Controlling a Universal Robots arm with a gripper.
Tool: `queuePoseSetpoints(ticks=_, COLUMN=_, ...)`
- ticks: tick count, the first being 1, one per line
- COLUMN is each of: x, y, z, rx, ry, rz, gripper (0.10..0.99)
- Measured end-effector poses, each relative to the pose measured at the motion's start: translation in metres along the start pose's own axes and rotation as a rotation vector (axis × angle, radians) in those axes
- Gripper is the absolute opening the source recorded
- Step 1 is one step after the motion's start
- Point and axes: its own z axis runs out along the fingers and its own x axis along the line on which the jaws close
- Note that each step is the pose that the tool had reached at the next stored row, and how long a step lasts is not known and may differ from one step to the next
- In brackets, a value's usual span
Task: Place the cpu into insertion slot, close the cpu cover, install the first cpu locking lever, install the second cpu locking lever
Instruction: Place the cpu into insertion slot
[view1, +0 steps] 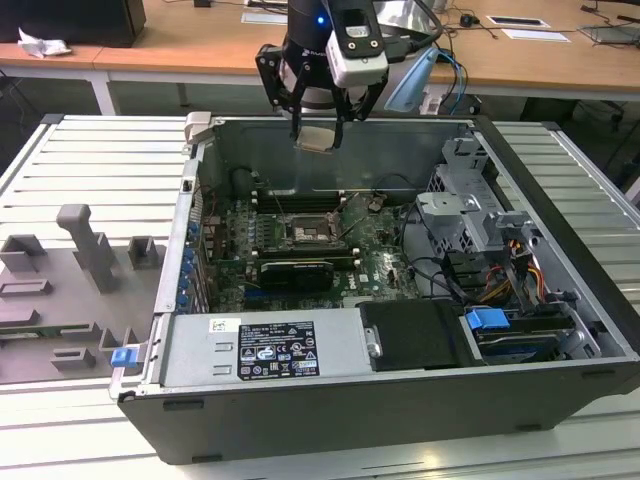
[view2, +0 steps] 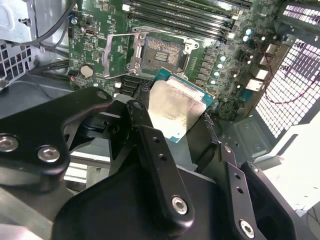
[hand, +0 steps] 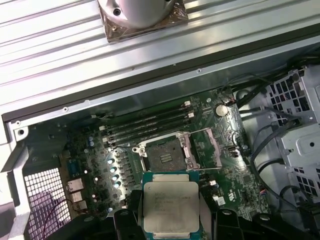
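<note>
The gripper (view1: 318, 132) grips the cpu (hand: 170, 207), held above the open computer case (view1: 400, 400); below it the insertion slot (hand: 164, 155) lies bare, with the cpu cover (hand: 207, 147) flipped open

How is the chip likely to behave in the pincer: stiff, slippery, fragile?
Probably stiff: the chip lies flat, gripped by its edges in the pincer. Its shiny metal top looks slippery. Likely light: thin, and small beside the pincer.
</note>
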Motion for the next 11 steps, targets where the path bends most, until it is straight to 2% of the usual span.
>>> queuePoseSetpoints(ticks=11, x=0.0000, y=0.0000, z=0.0005, rx=-0.002, ry=-0.0070, rz=0.078, gripper=0.541)
